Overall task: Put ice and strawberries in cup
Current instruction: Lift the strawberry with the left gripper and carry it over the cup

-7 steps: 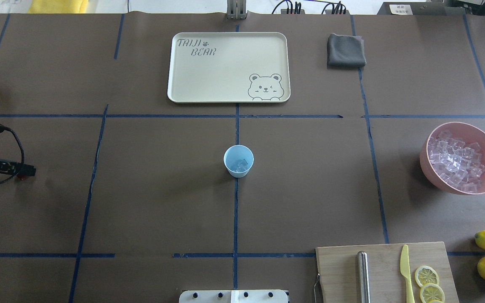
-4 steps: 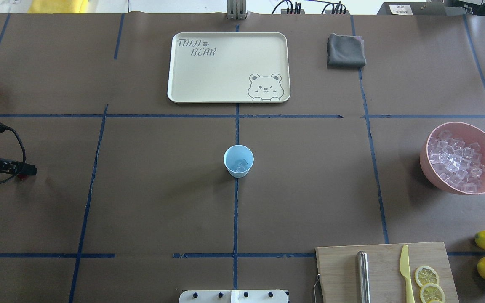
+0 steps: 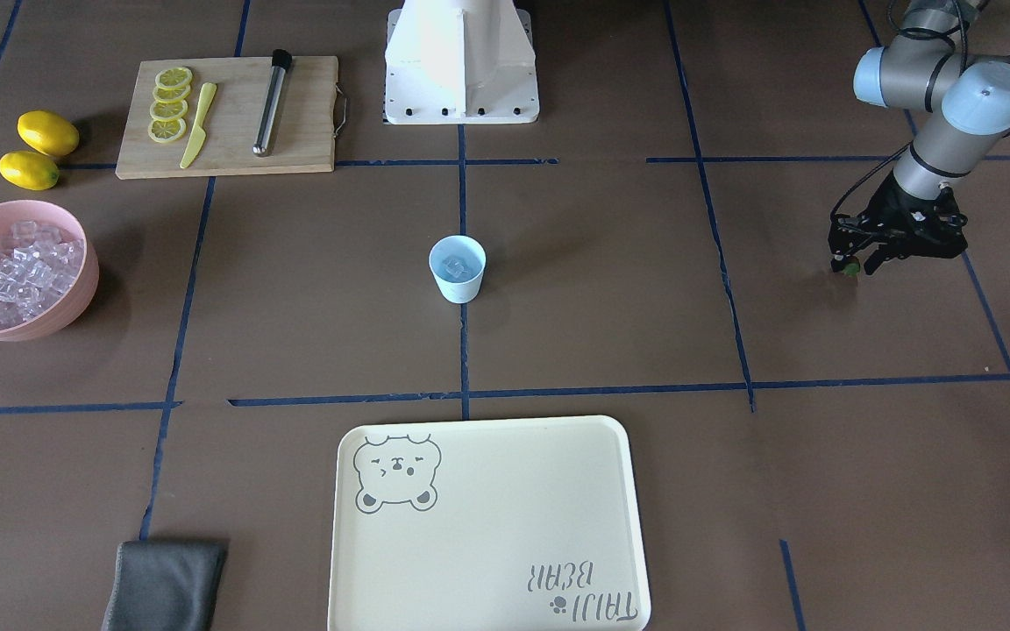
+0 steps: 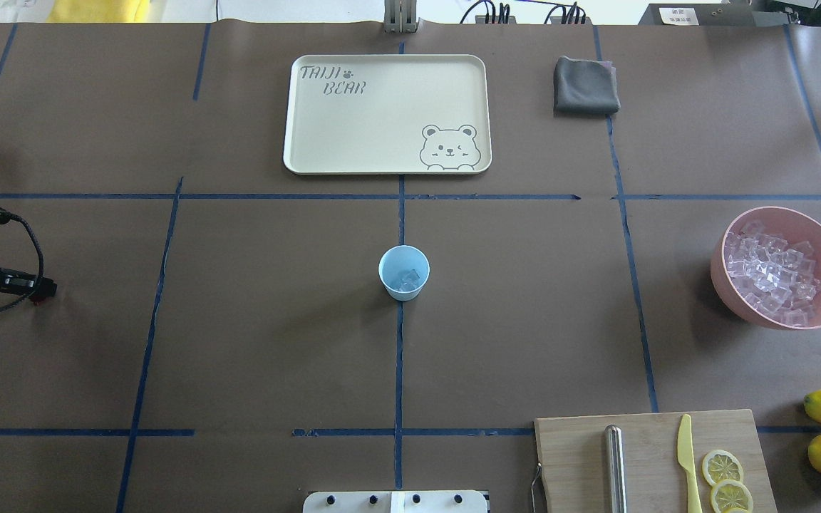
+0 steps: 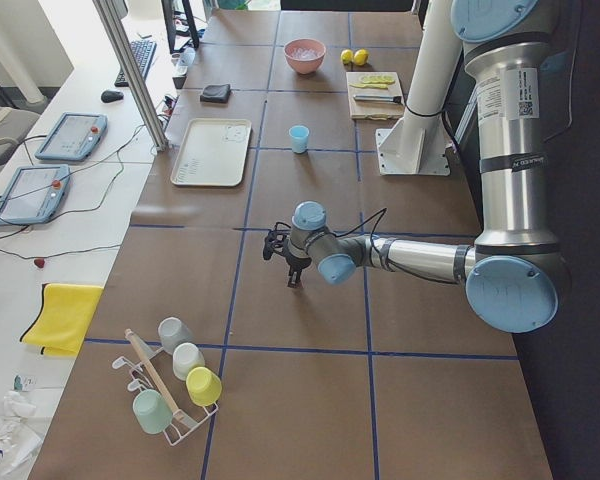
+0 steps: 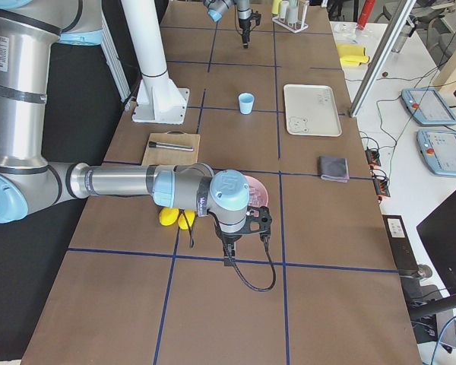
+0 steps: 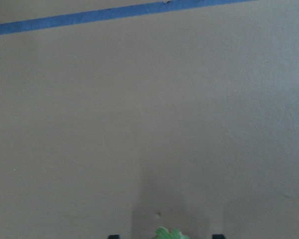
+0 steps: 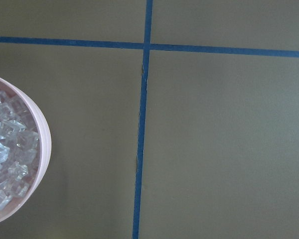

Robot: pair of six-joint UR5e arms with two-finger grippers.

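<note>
At the overhead frame's left edge, the left gripper (image 4: 45,291) is closing in place above the strawberry (image 3: 851,269), fingers parted either side of its green top, not yet pinching. The berry sits well apart from the centre cup (image 4: 404,272), which already holds ice (image 4: 406,280), so picking it likely comes next. Farther right, beside the pink bowl (image 4: 720,285), the right gripper (image 6: 229,257) shows too little to tell whether its fingers are parted or clenched.

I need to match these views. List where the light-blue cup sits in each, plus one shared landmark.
Exterior front-facing: cup at centre, tray below it.
Overhead exterior: cup at centre, tray above it.
Exterior left: cup upper middle, right of tray.
Exterior right: cup upper middle, left of tray.
Left wrist: not in it.
Right wrist: not in it.
Shared landmark: the cream bear tray, in all four exterior views.
</note>
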